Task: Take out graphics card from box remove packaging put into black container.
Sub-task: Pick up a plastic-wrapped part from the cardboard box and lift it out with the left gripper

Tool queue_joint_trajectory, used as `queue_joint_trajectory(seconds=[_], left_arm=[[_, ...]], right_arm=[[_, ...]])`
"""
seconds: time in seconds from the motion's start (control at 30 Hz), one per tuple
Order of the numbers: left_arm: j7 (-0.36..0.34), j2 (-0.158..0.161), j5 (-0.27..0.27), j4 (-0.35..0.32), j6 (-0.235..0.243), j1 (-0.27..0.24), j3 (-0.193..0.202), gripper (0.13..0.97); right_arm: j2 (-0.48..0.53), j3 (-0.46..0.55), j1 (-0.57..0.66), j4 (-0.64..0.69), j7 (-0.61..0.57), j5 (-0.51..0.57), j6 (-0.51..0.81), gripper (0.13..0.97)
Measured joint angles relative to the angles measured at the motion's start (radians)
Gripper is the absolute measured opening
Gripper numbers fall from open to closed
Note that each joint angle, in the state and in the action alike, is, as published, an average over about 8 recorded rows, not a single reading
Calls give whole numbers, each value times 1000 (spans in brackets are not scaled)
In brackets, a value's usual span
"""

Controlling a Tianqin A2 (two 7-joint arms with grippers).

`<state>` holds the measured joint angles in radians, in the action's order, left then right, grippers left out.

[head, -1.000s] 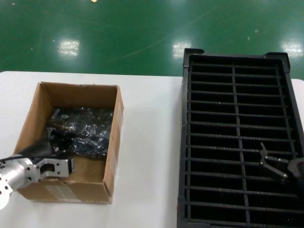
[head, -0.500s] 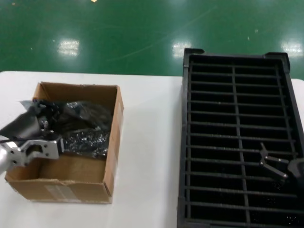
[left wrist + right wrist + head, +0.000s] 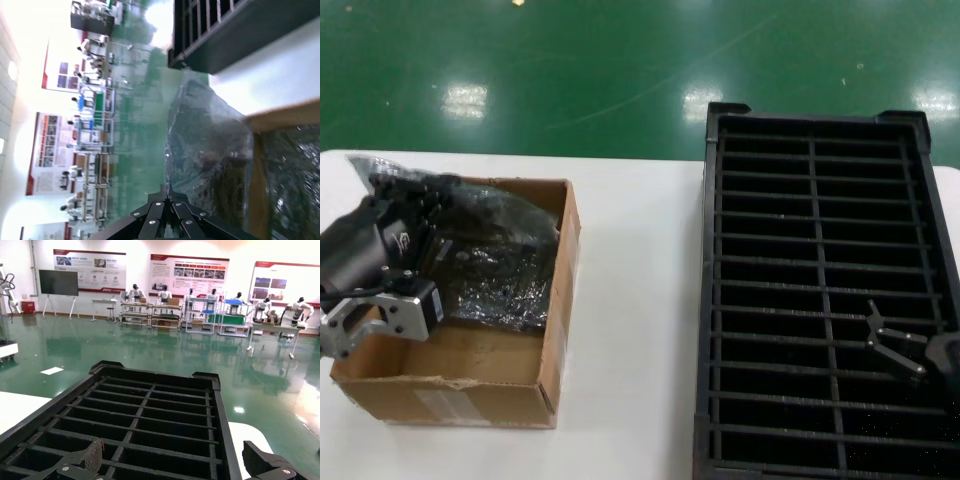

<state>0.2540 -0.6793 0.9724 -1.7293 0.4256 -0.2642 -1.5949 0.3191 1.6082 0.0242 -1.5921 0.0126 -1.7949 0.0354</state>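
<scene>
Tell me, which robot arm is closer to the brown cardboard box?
Left. The left end effector is right over the box, shut on the packaging. The right end effector hangs open over the black container, across the table.

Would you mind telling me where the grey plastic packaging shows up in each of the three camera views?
Head view: packaging at left, rising from the box, held by the left gripper.
Left wrist view: centre, pinched at its edge.
Right wrist view: not in it.
Shared landmark: the black container.
</scene>
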Motion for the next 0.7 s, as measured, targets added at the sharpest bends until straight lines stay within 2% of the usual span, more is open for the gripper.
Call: queue_joint_trajectory(seconds=[0.17,0.33,0.5,0.7], left_arm=[[-32,10,-19,-108,24,57,58,140],[-50,9,-9,-190,41,106,90,140],[-51,5,18,-243,43,144,94,140],[-33,9,52,-273,30,187,66,140]], right_arm=[[0,0,0,0,0,0,0,966],[0,0,0,0,0,0,0,966],[0,0,0,0,0,0,0,966],[0,0,0,0,0,0,0,966]])
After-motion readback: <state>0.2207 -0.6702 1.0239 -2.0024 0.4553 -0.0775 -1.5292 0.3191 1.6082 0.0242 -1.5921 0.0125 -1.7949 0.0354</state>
